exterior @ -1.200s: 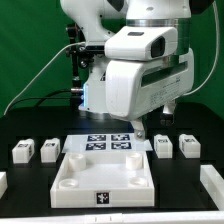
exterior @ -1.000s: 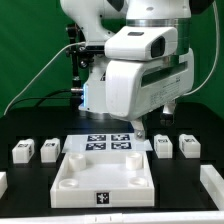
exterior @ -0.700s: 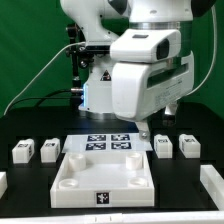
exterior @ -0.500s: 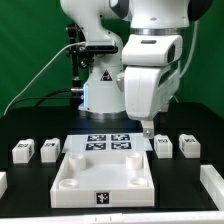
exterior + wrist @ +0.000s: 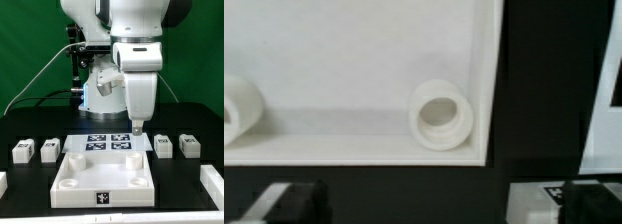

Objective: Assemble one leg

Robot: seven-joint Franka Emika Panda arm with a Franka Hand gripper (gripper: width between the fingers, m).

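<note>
- Legs, four small white blocks alike, lie on the black table (image 5: 30,125), none held. Each shows a dark square tag on its top face.
- Nearest leg (image 5: 163,146) sits just beside the marker board (image 5: 110,143), on the exterior view's right. The outer right leg (image 5: 188,145) lies near it, apart from it.
- Inner left leg (image 5: 48,150) and outer left leg (image 5: 22,151) lie close together on the exterior view's left, well apart from the right pair.
- Gripper (image 5: 137,127) hangs point-down over the marker board's right part, above the table and touching nothing. It is near the nearest leg but clear of it.
- Wrist view: the gripper (image 5: 434,200) has its two dark, blurred fingers (image 5: 287,200) spread wide, with black table and part of a white leg between them.
- Large white square tray (image 5: 75,180) lies in front of the marker board, between the two pairs of legs, with a small tag on its front wall.
- Wrist view shows the tray (image 5: 349,60) close up, with a round raised socket (image 5: 443,113) near its edge.
</note>
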